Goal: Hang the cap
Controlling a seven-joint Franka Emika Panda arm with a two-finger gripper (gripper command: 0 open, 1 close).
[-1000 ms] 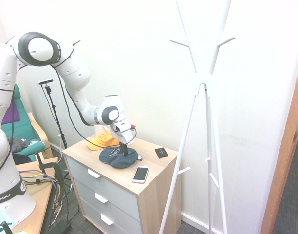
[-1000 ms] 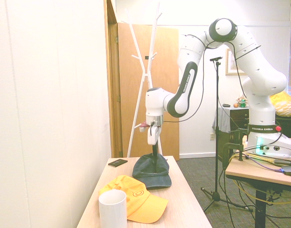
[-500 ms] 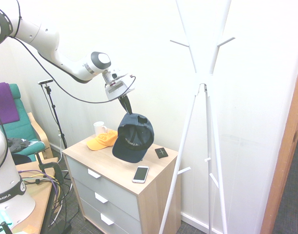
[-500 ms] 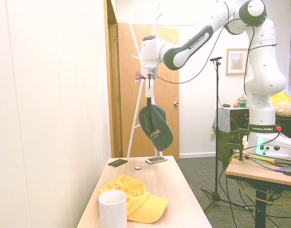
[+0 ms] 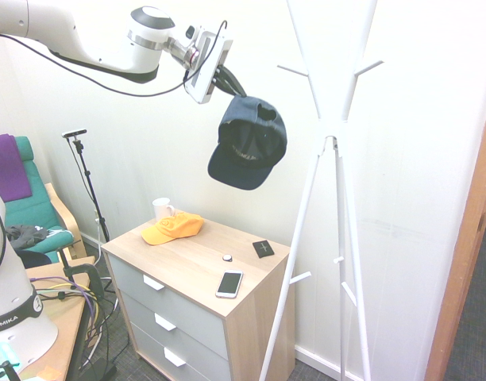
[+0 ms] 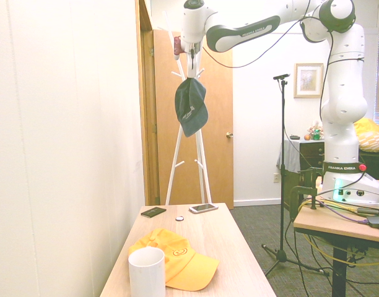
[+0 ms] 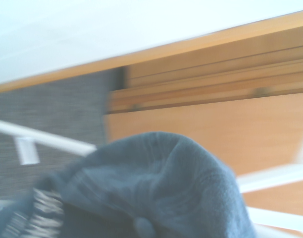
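The dark navy cap (image 5: 248, 144) hangs high in the air, held at its back edge by my gripper (image 5: 231, 86), which is shut on it. The brim points down toward the dresser. In the second exterior view the cap (image 6: 191, 106) dangles below the gripper (image 6: 192, 59), in front of the white coat stand (image 6: 191, 133). The coat stand (image 5: 330, 135) rises to the right of the cap, its upper pegs (image 5: 293, 71) a short way off. The wrist view shows blurred navy cap fabric (image 7: 156, 193) in its lower part.
A wooden dresser (image 5: 199, 266) below holds an orange-yellow cap (image 5: 171, 228), a white mug (image 5: 161, 209), a phone (image 5: 229, 283), a small black card (image 5: 264, 248) and a small round object (image 5: 226, 257). A wooden door (image 6: 214, 117) stands behind the coat stand.
The arm lifted the navy cap off the dresser and carried it up and toward the coat stand's upper pegs. The gripper has tilted sideways.
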